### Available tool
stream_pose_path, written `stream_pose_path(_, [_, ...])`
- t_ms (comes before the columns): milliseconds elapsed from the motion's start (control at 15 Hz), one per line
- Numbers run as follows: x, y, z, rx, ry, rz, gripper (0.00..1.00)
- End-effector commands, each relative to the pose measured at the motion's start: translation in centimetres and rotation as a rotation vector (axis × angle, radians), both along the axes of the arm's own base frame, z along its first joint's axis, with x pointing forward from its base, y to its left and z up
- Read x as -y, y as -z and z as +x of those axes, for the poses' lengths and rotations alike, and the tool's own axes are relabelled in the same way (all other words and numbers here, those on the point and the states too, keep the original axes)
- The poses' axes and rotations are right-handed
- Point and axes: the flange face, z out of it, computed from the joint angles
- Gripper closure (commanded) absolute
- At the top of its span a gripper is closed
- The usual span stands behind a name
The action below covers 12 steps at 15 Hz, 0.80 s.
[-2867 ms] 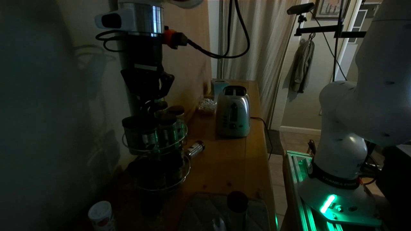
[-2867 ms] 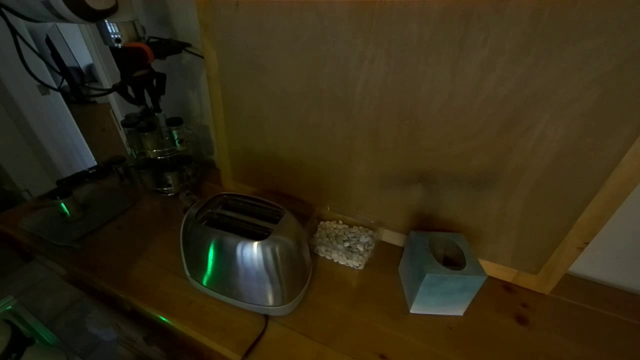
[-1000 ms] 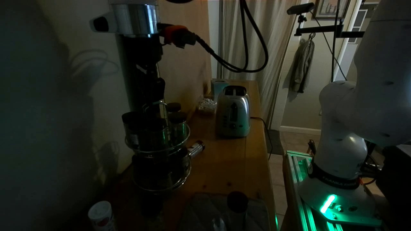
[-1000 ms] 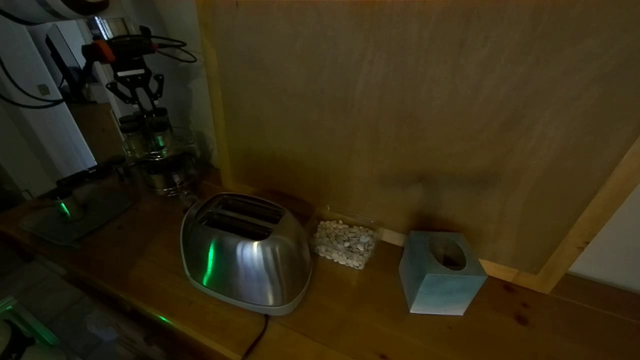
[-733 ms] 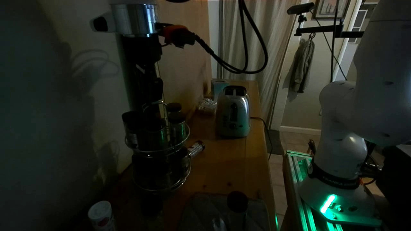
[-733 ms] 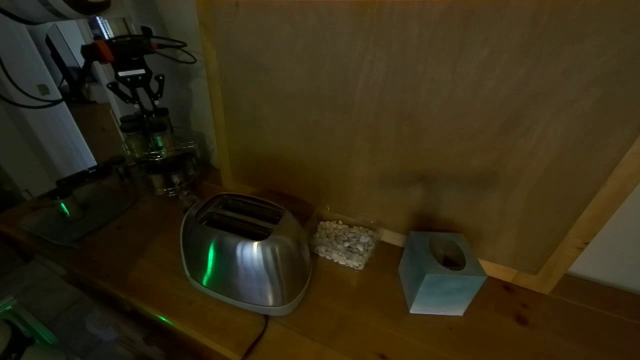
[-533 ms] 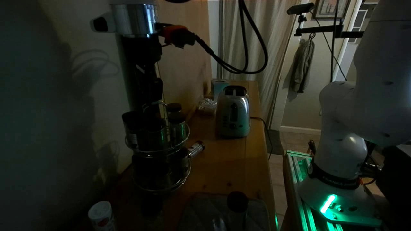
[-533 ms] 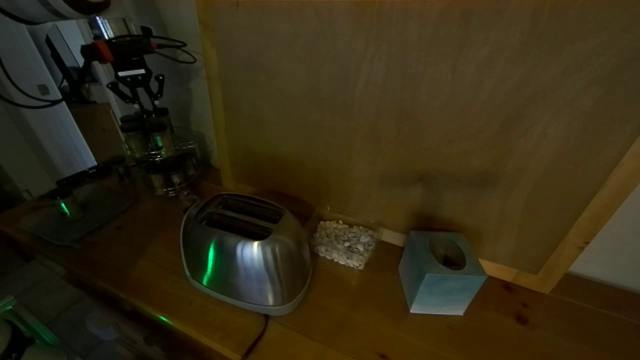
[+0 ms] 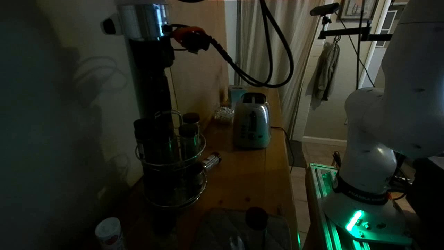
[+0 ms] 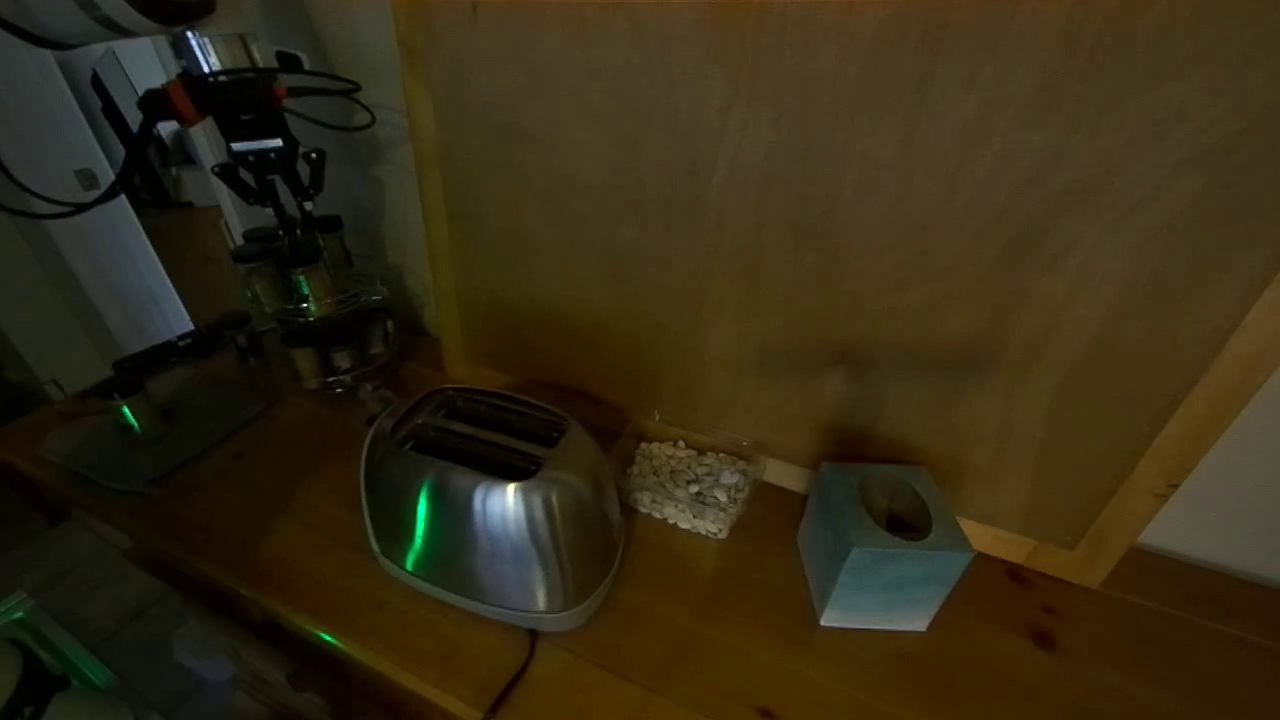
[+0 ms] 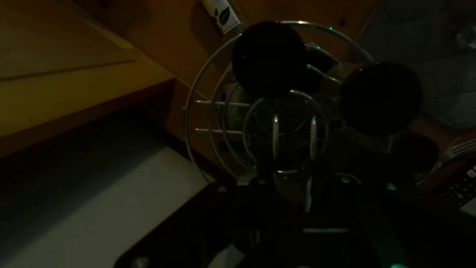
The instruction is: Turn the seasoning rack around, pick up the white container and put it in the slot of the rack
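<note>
The seasoning rack [image 9: 166,164] is a dark, two-tiered wire carousel with dark-lidded jars, standing near the wall. It also shows in the wrist view [image 11: 187,115], where the left part of its upper ring has bare wires and no jar. My gripper [image 10: 293,236] points down at the rack's top. In the wrist view my gripper [image 11: 292,163] has its fingers along both sides of the wire handle [image 11: 313,137] and appears shut on it; the dark pads are hard to see. The white container [image 9: 108,227] stands upright at the lower left of an exterior view, apart from the gripper, its base cut off.
A small jar [image 9: 211,161] lies on its side by the rack. A dark-lidded jar [image 9: 256,218] stands on a grey mat [image 9: 213,229]. A silvery toaster [image 10: 490,520], a box of pebbles [image 10: 690,485] and a blue tissue box [image 10: 885,555] stand further along the counter by the wooden panel.
My gripper has turned about its vertical axis and the rack has turned with it. The upper jars have shifted, and bare ring now shows on the toaster side. The white container has not moved.
</note>
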Motion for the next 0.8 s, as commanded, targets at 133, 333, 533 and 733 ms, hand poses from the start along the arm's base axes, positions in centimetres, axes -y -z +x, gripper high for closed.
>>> stream_pose_path(133, [-0.6,1.1,0.4,-0.003,0.275,-0.098,0.92])
stream_pose_path(333, [-0.4,1.6,1.1,-0.028,0.404,-0.083,0.92])
stream_pose_path(533, [-0.3,0.3,1.1,0.026,0.366,-0.069,0.72])
stream_pose_path(733, [-0.3,0.4,1.2,0.023,0.376,-0.07,0.72])
